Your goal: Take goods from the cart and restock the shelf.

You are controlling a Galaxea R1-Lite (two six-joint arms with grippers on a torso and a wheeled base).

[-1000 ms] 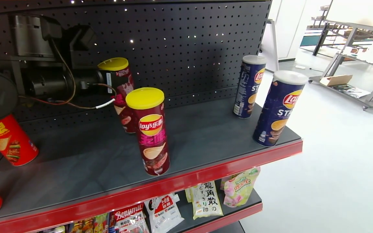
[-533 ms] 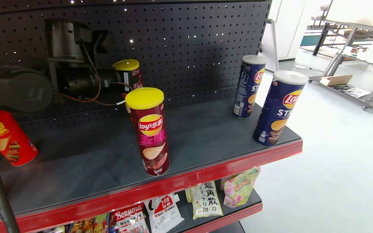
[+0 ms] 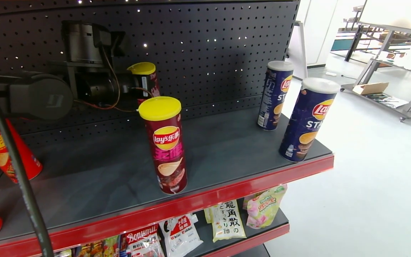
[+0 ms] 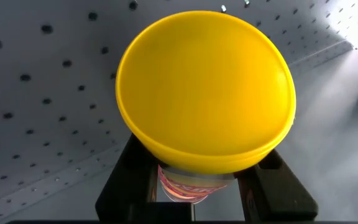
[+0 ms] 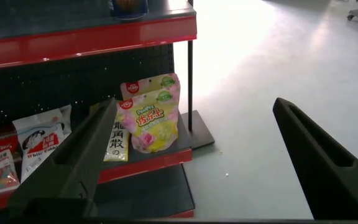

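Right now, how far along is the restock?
Done: a maroon can stands at the shelf front; a front blue can and a rear blue can stand at its right end. In hand: the left hand grips a second yellow-lidded can by the pegboard, base hidden, so set-down unclear. Left: release it, then probably fetch more; the right hand is open and empty.

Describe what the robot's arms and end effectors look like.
The left arm is dark grey, with a rounded joint housing bearing a pale mark and a brushed metal cylinder. A thin orange cable loops along it; a thick black cable crosses in front. The left end effector has flat black fingers. The right end effector has two long, tapering dark grey fingers, one grooved.
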